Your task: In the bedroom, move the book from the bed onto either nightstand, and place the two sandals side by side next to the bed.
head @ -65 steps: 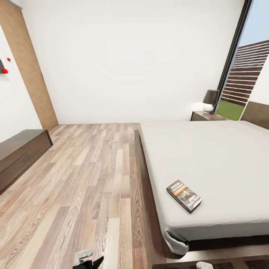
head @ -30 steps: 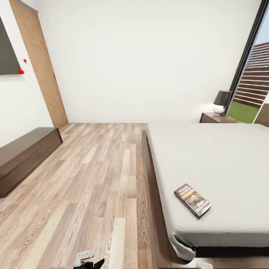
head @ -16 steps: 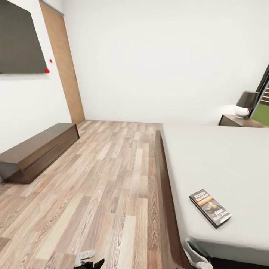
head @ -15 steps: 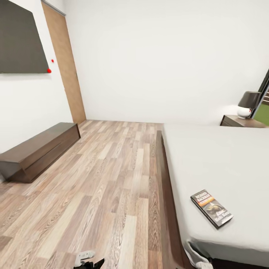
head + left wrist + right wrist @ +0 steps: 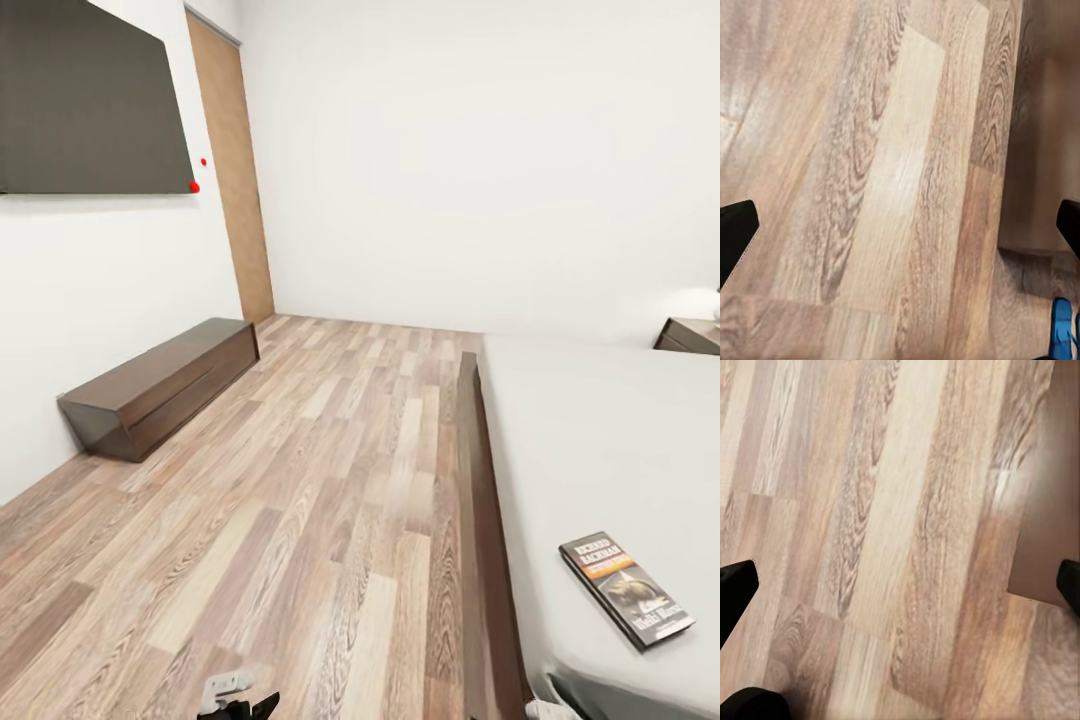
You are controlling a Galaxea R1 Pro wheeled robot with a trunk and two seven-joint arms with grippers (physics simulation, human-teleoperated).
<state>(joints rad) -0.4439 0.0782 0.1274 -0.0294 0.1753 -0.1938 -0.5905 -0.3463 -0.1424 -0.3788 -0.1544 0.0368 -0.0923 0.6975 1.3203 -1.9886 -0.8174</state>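
Bedroom, wood-plank floor (image 5: 330, 500); robot in transit, nothing grasped. Bed (image 5: 600, 440) at right, book (image 5: 627, 588) flat near its foot edge. Two blue sandals (image 5: 1062, 324) on the floor. Left gripper (image 5: 900, 232) and right gripper (image 5: 900, 585) spread wide, empty. Next, probably: keep turning left, away from the bed.

The floor (image 5: 330, 480) is wood-look planking in mixed tan, grey and brown, its boards running away toward the far wall (image 5: 470, 160), which is plain white and evenly lit. A second white wall (image 5: 110, 300) meets the far wall at a corner, and a tall light-brown wooden panel (image 5: 235, 170) stands in that corner, reaching from the floor upward. Beside the panel, a large flat black screen (image 5: 90, 100) hangs on this second wall, with two small red dots (image 5: 195, 186) at its lower corner nearest the panel. Below the screen, a long low dark brown cabinet (image 5: 165, 385) sits on the floor against the same wall.
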